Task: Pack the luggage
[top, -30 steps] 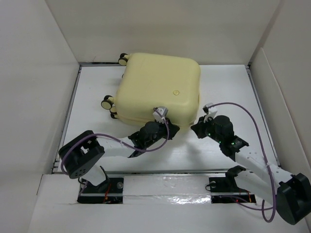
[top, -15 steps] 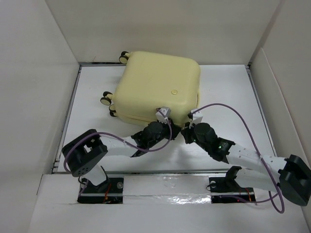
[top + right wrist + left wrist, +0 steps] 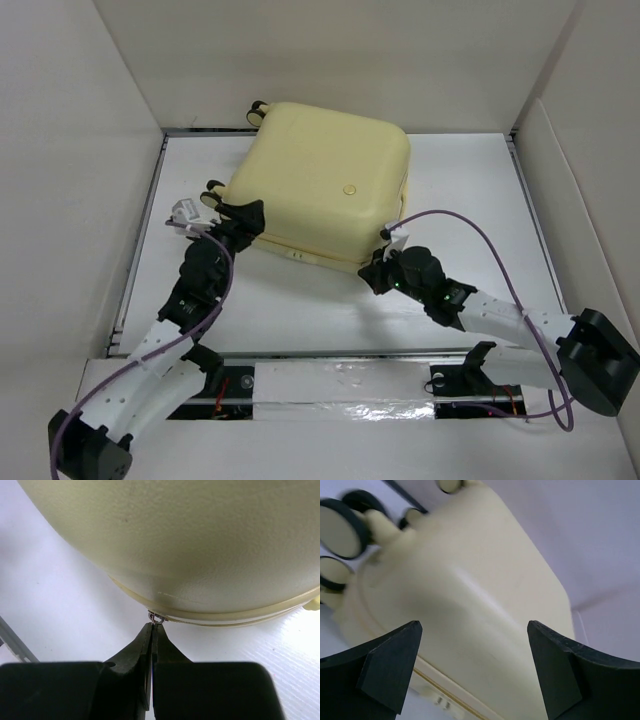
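The luggage (image 3: 320,195) lies closed on the white table, a pale-yellow shell with a round emblem (image 3: 349,187) facing up. Its black-and-yellow wheels (image 3: 215,188) point left. At the left side by those wheels, my left gripper (image 3: 240,214) stands open. In the left wrist view the shell (image 3: 470,580) fills the space beyond the left gripper (image 3: 472,627), with the wheels (image 3: 340,527) at top left. My right gripper (image 3: 374,265) is at the luggage's front right corner. The right wrist view shows the right gripper (image 3: 152,626) shut on the small metal zipper pull (image 3: 156,618) at the seam (image 3: 225,616).
White walls (image 3: 90,150) box in the table on the left, back and right. A low ledge with the arm bases (image 3: 340,385) runs along the near edge. The right arm's purple cable (image 3: 480,225) arcs over the table right of the luggage.
My left arm swung from the luggage's front edge to its left side and the jaws opened. The right gripper moved left to the front corner. The luggage turned slightly.
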